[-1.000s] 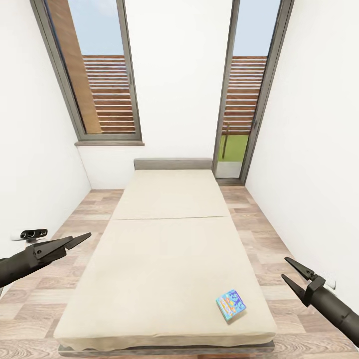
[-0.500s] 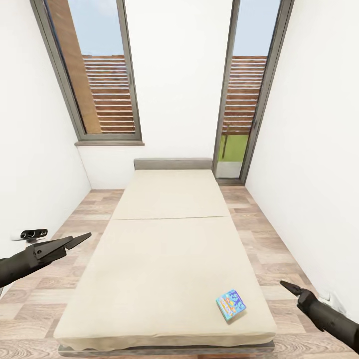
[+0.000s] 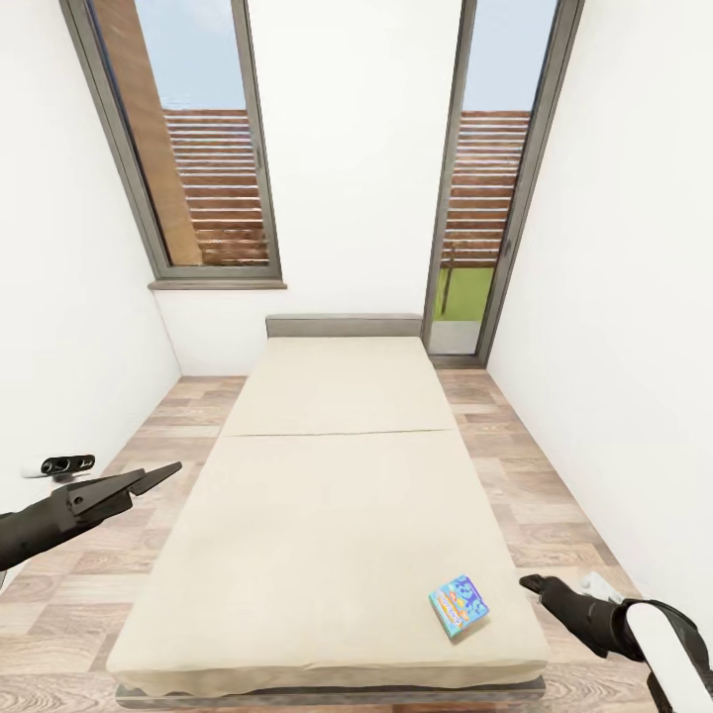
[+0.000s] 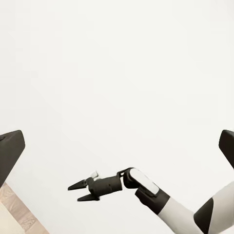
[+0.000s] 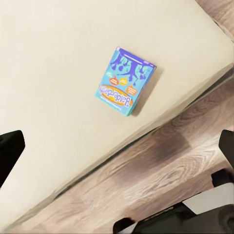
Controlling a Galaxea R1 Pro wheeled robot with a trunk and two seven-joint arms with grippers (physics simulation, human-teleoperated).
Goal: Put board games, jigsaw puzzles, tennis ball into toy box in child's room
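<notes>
Facing a long cream bed point(image 3: 337, 515) with a thin grey frame, set lengthwise between two white walls on a wood plank floor point(image 3: 525, 465), grey headboard point(image 3: 344, 325) at the far end. Beyond it, a tall window point(image 3: 188, 149) on the left and a glass door point(image 3: 490, 188) on the right, both giving onto a slatted wooden fence and sky. Nothing piled on the mattress around the one toy: a small blue board game box point(image 3: 458, 605) lying flat near the front right corner, close to the mattress edge, a little askew; from the right wrist camera the same box point(image 5: 126, 81) with blue and orange print, bare mattress on all sides, the edge and floor just beyond it. A dark wrist camera point(image 3: 67, 463) on the left arm, low down. Left gripper point(image 3: 153, 477) held out over the floor left of the bed, pointing toward it, jaws wide open, holding nothing. Right gripper point(image 3: 535, 584) low at the bed's right side, near the box but not touching it, forearm angled in from the lower right; seen from the left wrist camera point(image 4: 80, 191) with fingers spread apart, empty
</notes>
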